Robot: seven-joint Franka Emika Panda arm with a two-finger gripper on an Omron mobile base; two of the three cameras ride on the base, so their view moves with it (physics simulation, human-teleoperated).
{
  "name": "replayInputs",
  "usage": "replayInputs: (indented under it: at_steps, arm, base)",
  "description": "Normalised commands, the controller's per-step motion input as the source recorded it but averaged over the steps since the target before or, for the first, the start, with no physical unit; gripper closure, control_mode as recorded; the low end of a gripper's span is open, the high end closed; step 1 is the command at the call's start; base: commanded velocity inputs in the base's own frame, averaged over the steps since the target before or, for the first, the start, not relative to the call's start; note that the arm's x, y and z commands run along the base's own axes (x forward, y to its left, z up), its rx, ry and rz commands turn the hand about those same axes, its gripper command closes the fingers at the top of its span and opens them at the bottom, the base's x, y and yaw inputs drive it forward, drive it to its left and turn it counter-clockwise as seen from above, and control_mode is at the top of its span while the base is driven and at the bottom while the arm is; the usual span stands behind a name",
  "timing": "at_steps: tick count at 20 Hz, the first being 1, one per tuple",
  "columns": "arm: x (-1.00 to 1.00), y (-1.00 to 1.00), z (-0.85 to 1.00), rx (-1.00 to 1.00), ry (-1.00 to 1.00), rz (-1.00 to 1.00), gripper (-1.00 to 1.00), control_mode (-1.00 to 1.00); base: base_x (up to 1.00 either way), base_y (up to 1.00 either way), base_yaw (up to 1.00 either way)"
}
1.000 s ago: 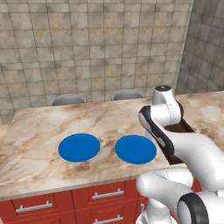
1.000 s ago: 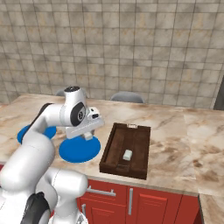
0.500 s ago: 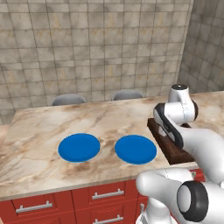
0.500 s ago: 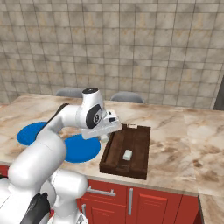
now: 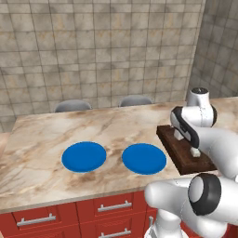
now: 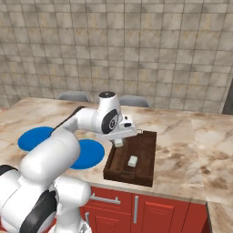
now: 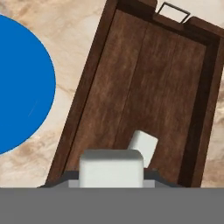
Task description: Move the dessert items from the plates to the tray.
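Pincer grips cube — hand view | second cube rests in tray

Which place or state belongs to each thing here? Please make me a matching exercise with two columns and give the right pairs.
Things:
1. the two blue plates
2. first cream cube
3. second cream cube
4. wooden tray

Places or states:
A. held in the shut gripper above the tray
B. lying on the tray floor
C. bare, side by side on the counter
D. on the counter beside one plate, holding one cube

Pairs: 1-C, 2-A, 3-B, 4-D
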Motion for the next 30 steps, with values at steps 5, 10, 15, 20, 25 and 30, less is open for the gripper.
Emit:
replayInputs:
  at_steps: [5,10,15,20,25,30]
  arm:
    - [0.31,-0.12,-0.01,0.01,0.00,-0.04,1.00,-1.00]
    - [0.18,0.00,-0.22,0.00,0.00,-0.04,1.00,-1.00]
    - [0.28,-0.02,-0.08,0.04,0.00,-0.04,1.00,-1.00]
    - [0.40,-0.06,-0.01,0.06,-0.01,-0.06,1.00,-1.00]
    - [0.33,-0.16,-0.02,0.08,0.00,-0.06,1.00,-1.00]
    - [0.26,-0.20,-0.07,0.05,0.00,-0.03,1.00,-1.00]
  base:
    - [0.00,0.00,0.00]
    - [0.00,0.00,0.00]
    - [0.00,0.00,0.00]
    - [0.00,0.00,0.00]
    - [0.00,0.00,0.00]
    - [0.00,0.00,0.00]
